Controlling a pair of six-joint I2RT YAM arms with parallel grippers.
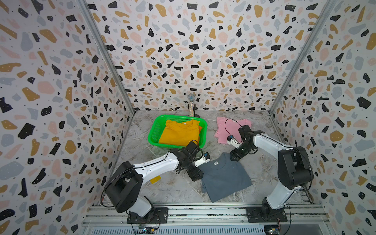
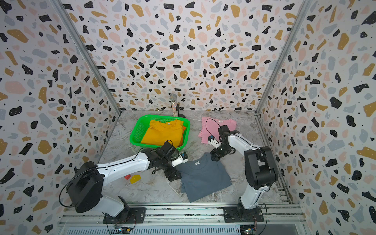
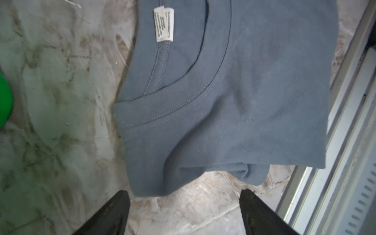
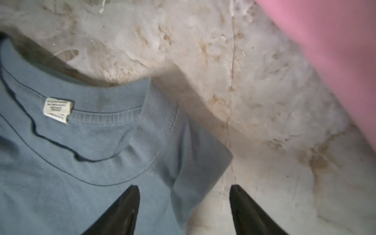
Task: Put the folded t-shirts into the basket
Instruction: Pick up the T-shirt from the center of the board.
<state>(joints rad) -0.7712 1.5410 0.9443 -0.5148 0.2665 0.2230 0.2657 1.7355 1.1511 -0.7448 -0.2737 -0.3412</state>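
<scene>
Inside the green basket (image 1: 155, 130), a mustard yellow t-shirt (image 1: 180, 133) lies flat with its long axis along the basket's length and its collar at the basket's far end. An orange t-shirt (image 1: 200, 128) under it shows only as a sliver on the side facing the pink t-shirt (image 1: 222, 127). That pink one lies on the marble table (image 1: 162, 183) beside the basket, partly hidden by the right arm (image 1: 264, 142). A grey-blue t-shirt (image 1: 224, 179) lies in front of the basket, apart from it, with its collar end toward the basket and its hem away. The left gripper (image 3: 183, 193) sits at the shirt's side edge with its jaws spread and nothing between them. The right gripper (image 4: 184, 188) is also spread, one finger above the shirt's shoulder corner and the other above bare table. Print on the white label (image 3: 163, 24) is too blurred to read.
</scene>
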